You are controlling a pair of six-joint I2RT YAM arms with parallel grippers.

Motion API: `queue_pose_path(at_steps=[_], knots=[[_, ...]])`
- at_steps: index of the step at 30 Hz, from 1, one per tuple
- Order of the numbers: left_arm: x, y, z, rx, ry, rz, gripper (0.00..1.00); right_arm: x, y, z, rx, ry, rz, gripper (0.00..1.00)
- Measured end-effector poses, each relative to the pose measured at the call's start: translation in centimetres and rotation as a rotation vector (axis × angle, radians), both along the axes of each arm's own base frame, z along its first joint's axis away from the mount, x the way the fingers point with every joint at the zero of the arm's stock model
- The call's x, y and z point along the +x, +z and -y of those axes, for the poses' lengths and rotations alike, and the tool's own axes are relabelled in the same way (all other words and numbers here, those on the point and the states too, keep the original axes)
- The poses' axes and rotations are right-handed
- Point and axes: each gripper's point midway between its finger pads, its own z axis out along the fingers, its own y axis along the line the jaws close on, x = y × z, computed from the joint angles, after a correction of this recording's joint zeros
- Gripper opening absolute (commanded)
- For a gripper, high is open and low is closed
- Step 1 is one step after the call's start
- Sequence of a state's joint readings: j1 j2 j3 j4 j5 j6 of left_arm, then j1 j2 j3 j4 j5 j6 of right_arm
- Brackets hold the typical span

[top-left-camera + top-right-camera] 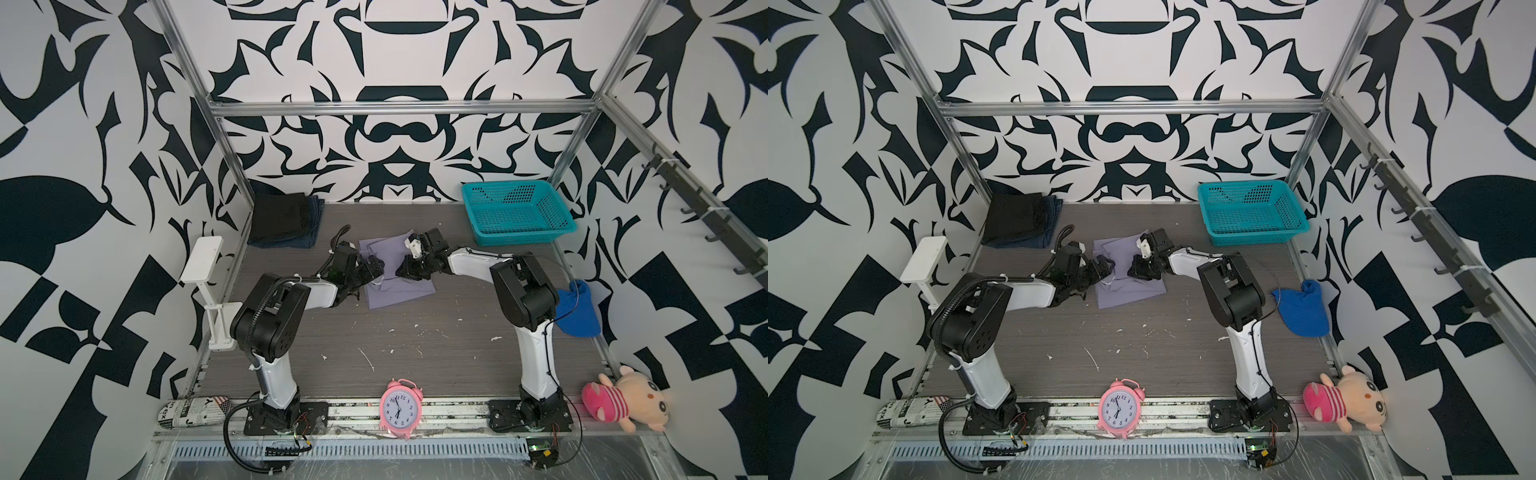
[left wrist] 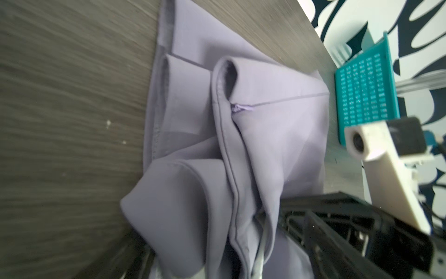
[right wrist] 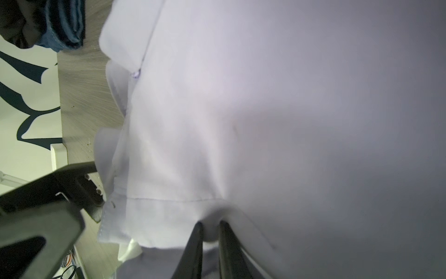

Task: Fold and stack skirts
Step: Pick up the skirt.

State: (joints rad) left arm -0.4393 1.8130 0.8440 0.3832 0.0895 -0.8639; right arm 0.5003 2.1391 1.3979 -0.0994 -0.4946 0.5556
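Observation:
The lavender skirt (image 1: 395, 286) (image 1: 1127, 291) lies partly folded at mid-table, its layers bunched in loose folds (image 2: 277, 135). At its left edge my left gripper (image 1: 377, 266) (image 2: 222, 263) is open wide, with folds of the cloth lying between its jaws. Facing it from the right, my right gripper (image 1: 403, 270) (image 3: 211, 232) is shut on a small pinch of the lavender skirt (image 3: 265, 120). The black skirt (image 1: 280, 218) lies folded on top of the folded denim skirt (image 1: 309, 237) in the back left corner.
A teal basket (image 1: 517, 214) stands at the back right. A bright blue cloth (image 1: 577, 311) lies by the right arm. Along the front rail are a pink alarm clock (image 1: 401, 405), a plush toy (image 1: 623, 401) and a rolled newspaper (image 1: 193, 411). A white stand (image 1: 203, 266) rises at the left edge.

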Motion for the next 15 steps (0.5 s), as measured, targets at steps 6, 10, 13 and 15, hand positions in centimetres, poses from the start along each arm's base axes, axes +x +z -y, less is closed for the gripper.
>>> queue_pose_path(at_steps=[6,10,13,15], knots=[[-1.2,-0.1,-1.6,0.081,0.053,-0.068,0.99,0.0,0.0,-0.2,0.015,-0.001,0.005,0.17],[-1.3,-0.4,-2.0,0.127,0.066,-0.099,0.98,0.1,0.0,-0.2,0.016,-0.002,0.005,0.17],[-1.1,-0.5,-1.8,0.122,0.061,-0.094,0.98,0.1,0.0,-0.2,0.017,-0.002,0.004,0.16],[-0.3,-0.4,-1.0,0.103,0.050,-0.078,0.98,0.1,0.0,-0.3,0.022,0.000,0.005,0.16]])
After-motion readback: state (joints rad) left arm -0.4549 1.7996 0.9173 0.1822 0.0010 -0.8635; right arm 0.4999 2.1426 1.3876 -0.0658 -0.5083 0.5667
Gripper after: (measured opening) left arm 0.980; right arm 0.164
